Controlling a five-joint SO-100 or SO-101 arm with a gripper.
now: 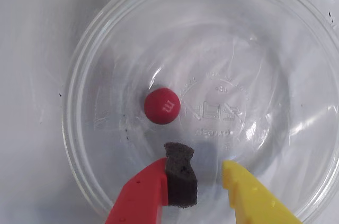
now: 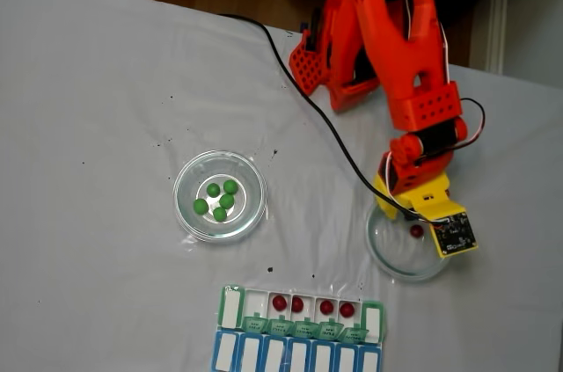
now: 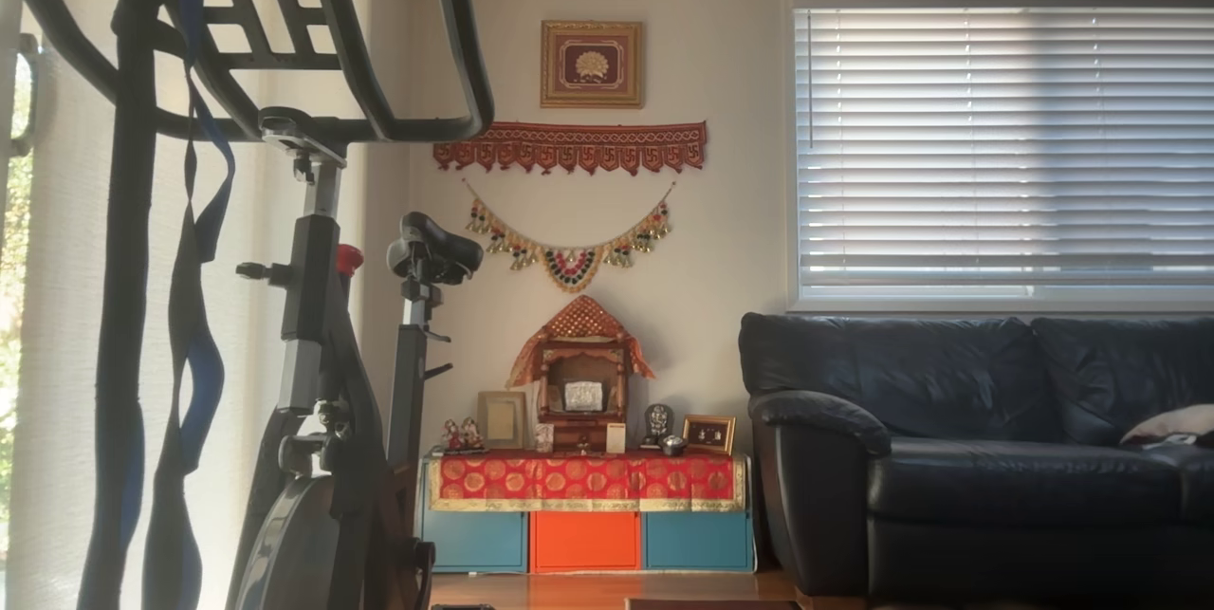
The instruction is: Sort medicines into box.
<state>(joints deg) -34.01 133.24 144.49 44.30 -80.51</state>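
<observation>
A dark red candy ball [image 1: 162,106] lies alone near the middle of a round clear glass dish [image 1: 90,144]. In the fixed view the same ball [image 2: 415,231] sits in the right-hand dish [image 2: 387,259]. My gripper [image 1: 204,160] hangs open just over this dish, a short way from the ball, with nothing between its red finger's black foam pad [image 1: 180,173] and its yellow finger [image 1: 249,192]. In the fixed view the gripper [image 2: 406,212] is at the dish's far rim. The box [image 2: 230,309] lies at the table's near edge, with several red balls [image 2: 297,303] in its green-lidded row.
A second glass dish [image 2: 189,214] at centre left holds several green balls [image 2: 220,198]. A black cable [image 2: 308,99] runs across the white cloth to the orange arm [image 2: 396,38]. The other view shows a living room with an exercise bike [image 3: 313,354] and a sofa [image 3: 948,439].
</observation>
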